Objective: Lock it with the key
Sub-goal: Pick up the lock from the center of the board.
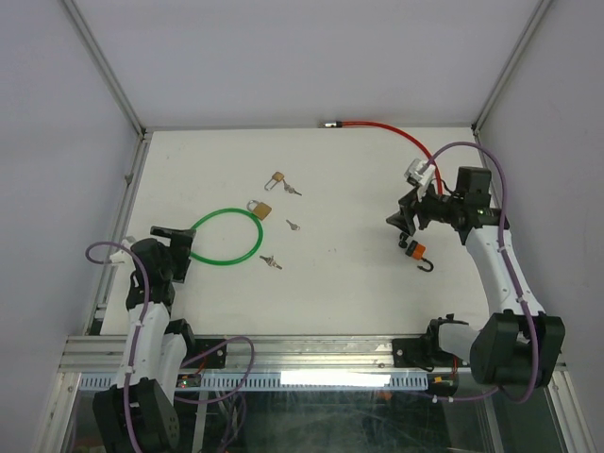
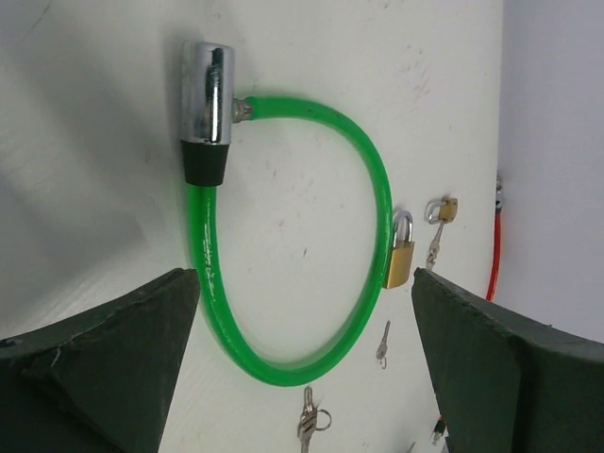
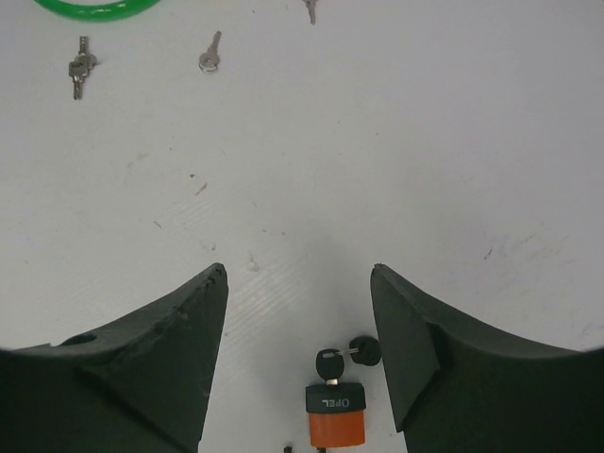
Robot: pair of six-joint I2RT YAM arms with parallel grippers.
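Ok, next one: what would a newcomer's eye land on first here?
The green cable loop lies left of centre, in front of the left arm's open jaws. A red cable runs along the back edge and curves toward the right arm, with an orange lock on the table by that arm's jaws. Brass padlocks and keys lie scattered mid-table.

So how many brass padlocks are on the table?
2: near padlock beside the green cable; far padlock just behind it. None seems hidden.
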